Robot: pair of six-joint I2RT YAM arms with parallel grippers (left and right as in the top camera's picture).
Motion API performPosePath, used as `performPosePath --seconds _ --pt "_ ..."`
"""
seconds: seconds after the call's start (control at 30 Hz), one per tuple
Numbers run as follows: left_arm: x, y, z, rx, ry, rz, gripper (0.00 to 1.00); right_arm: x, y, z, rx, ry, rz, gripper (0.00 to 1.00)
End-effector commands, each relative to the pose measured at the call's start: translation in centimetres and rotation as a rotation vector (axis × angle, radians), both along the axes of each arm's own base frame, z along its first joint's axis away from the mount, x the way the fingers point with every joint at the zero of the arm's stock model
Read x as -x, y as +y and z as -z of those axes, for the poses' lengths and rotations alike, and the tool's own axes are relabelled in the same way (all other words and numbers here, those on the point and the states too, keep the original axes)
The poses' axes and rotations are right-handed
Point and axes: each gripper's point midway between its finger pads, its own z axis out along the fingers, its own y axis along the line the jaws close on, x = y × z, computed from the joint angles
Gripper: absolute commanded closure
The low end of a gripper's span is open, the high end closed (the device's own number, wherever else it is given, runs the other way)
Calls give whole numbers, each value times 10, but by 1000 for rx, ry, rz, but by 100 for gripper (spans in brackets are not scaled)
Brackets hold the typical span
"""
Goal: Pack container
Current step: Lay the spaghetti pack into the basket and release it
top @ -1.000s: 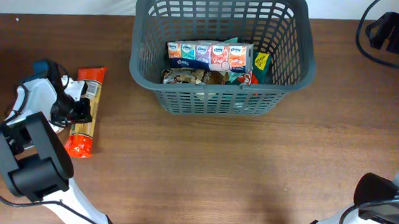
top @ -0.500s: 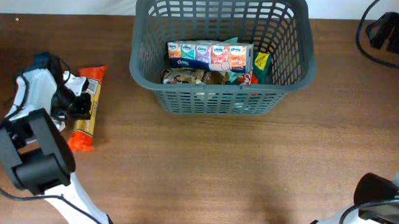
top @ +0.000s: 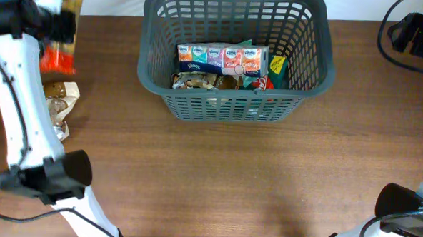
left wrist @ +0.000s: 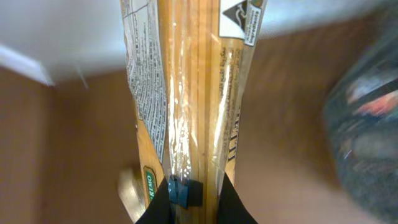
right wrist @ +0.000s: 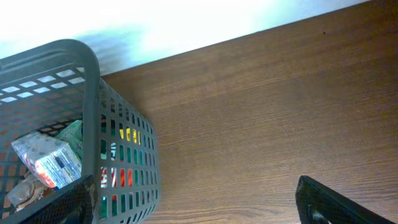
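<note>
The dark grey lattice container (top: 307,80) stands at the back middle of the table and holds several snack packets, among them a row of tissue packs (top: 221,58). My left gripper (top: 52,22) is raised at the far left back and shut on a long spaghetti packet (top: 67,12) with orange-red ends. In the left wrist view the packet (left wrist: 193,93) hangs between my jaws (left wrist: 189,191), and the container (left wrist: 367,124) is a blur at the right. My right gripper (right wrist: 199,211) is open and empty to the right of the container (right wrist: 93,124); it also shows in the overhead view (top: 415,34).
A brown and white snack packet (top: 58,105) lies on the wooden table at the left, beside the left arm. A white wall runs along the table's back edge (right wrist: 205,46). A black cable loops at the back right.
My left gripper has lifted the spaghetti packet off the table and carried it up and toward the back left. A brown packet on the table now shows. The right arm has not moved.
</note>
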Motion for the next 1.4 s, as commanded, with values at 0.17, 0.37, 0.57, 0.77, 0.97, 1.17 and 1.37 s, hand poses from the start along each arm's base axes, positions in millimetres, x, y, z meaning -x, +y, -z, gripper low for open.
performPosePath --seconds 0.17,0.37,0.57,0.77,0.97,1.17,1.37 --pt "79 -214 -163 -319 -554 893 98 -1 1 2 -12 2 -5 1" --pt "73 -291 -93 -382 -394 1120 98 -1 1 2 -12 2 -5 1" --pt "26 -305 11 -466 -110 1102 98 -1 1 2 -12 2 -5 1" --pt "-10 -315 92 -477 42 1110 98 -1 1 2 -12 2 -5 1" --pt "-25 -317 134 -476 118 1091 89 -1 1 2 -12 2 -5 1" --pt "-30 -303 97 -487 70 876 49 -1 1 2 -12 2 -5 1" --pt "-6 -271 -18 -444 -149 684 1 -1 1 2 -12 2 -5 1"
